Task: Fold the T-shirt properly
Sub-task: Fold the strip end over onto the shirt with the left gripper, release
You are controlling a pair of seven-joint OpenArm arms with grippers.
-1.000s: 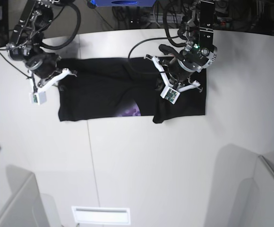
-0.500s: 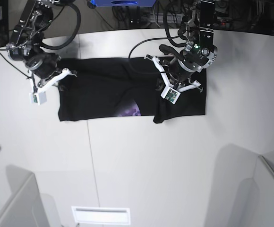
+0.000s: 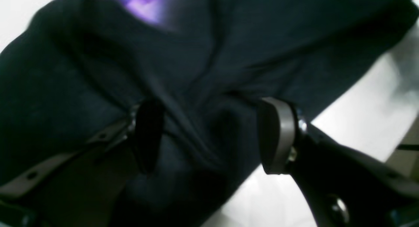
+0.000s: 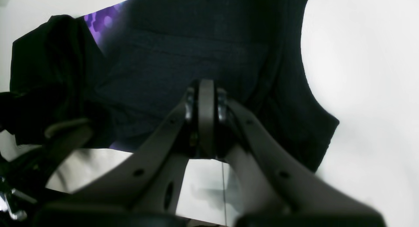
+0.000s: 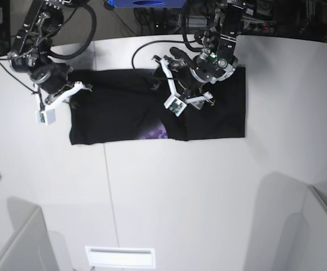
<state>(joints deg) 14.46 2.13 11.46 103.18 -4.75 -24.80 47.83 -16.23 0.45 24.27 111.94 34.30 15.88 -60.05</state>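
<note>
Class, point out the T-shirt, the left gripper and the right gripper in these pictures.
T-shirt (image 5: 118,113): base view, flat black middle.
Left gripper (image 3: 209,138): left wrist view, midway between open fingertips.
Right gripper (image 4: 205,99): right wrist view, closed fingertips.

A large black T-shirt (image 5: 124,110) of soft, matt cloth, purple print showing, creases across a smooth, faintly glossy white table (image 5: 208,186); matt grey gripper fingers (image 3: 278,135).
</note>
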